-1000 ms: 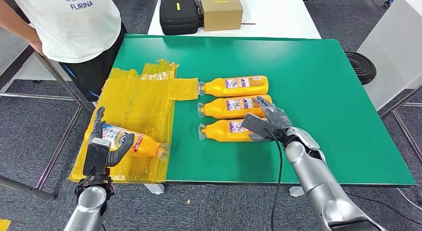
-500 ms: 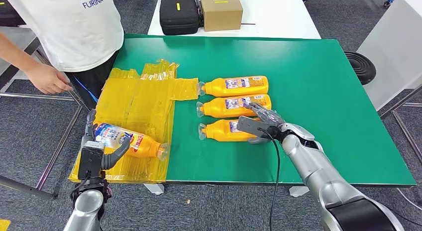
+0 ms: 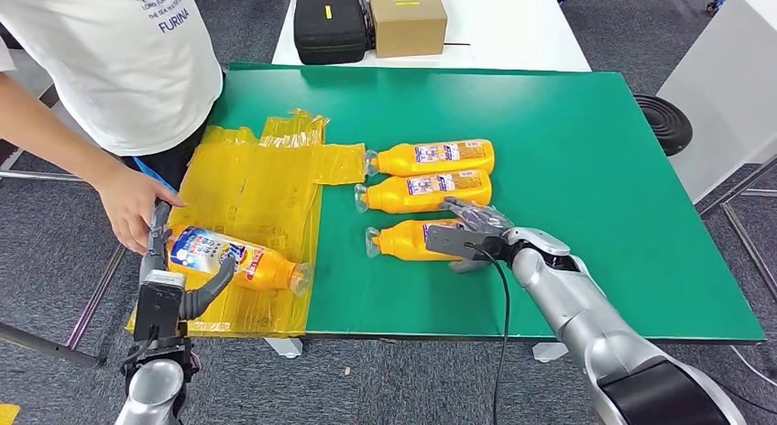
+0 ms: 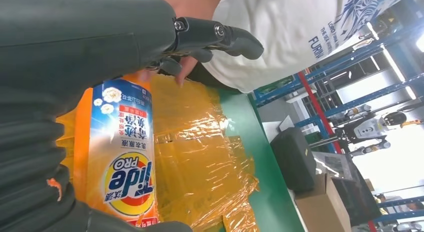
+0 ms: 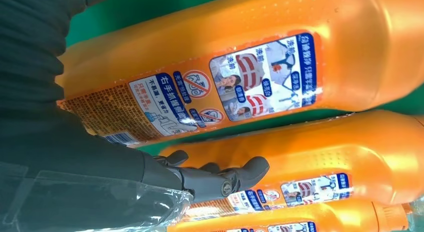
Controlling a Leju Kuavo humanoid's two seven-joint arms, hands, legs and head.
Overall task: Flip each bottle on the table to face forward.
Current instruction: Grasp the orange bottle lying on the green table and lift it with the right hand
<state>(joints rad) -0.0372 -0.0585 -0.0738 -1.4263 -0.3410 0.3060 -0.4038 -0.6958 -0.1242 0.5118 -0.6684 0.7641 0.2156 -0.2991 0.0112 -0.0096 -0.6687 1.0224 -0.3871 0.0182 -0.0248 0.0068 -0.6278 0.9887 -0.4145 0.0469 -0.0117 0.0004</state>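
**Left hand holds a bottle over the yellow film; right hand on the nearest of three**

The left hand [image 3: 169,283] grips a bottle [image 3: 234,258] lying on its side, blue front label up, cap pointing toward the green table [image 3: 586,150] — it sits over the yellow film [image 3: 257,196] draped off the table's left edge. A person's hand [image 3: 133,205] touches the bottle's base end. The right hand [image 3: 472,233] rests on the nearest bottle [image 3: 408,240] on the table, fingers spread over its back label — whether it truly grips, I cannot tell. Just beyond lie the middle bottle [image 3: 421,191] and the far bottle [image 3: 431,157], all parallel, caps toward the film.
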